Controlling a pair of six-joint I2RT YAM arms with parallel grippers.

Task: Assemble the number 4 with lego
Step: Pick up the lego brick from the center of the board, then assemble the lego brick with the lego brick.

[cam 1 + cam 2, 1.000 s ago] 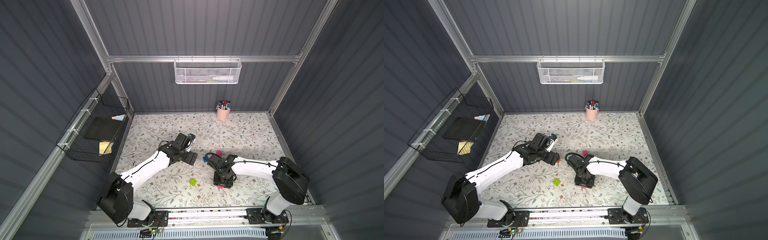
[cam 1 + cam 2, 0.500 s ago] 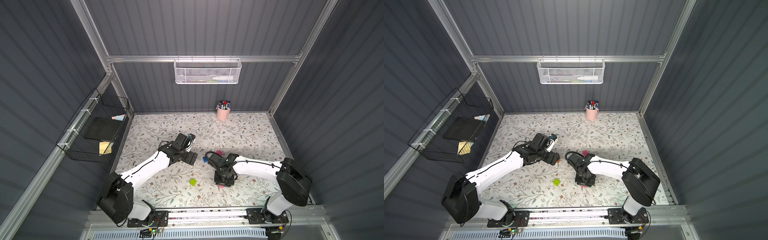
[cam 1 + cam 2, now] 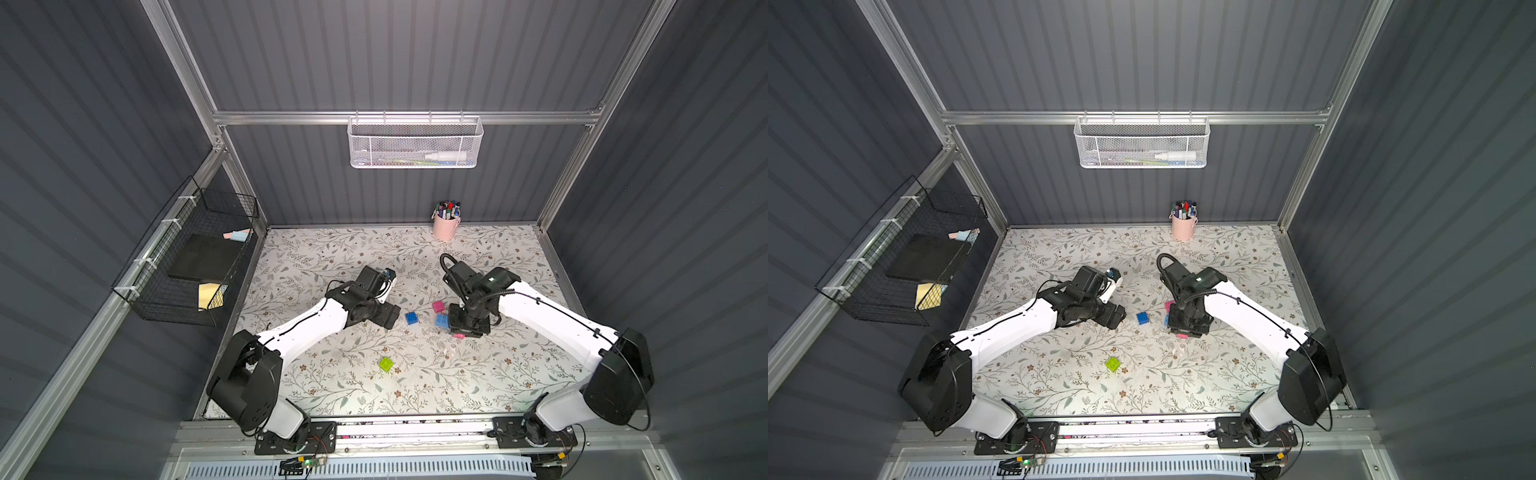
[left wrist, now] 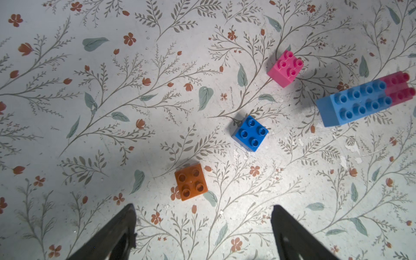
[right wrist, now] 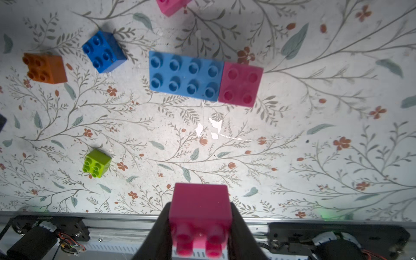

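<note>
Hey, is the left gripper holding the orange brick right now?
No, the left gripper is open and empty, and the orange brick lies loose just in front of it.

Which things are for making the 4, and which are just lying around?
For the 4: held pink brick, light-blue bar, pink brick at its end, loose pink brick, blue brick, orange brick, green brick.
Just lying about: pen cup, white basket, black basket.
</note>
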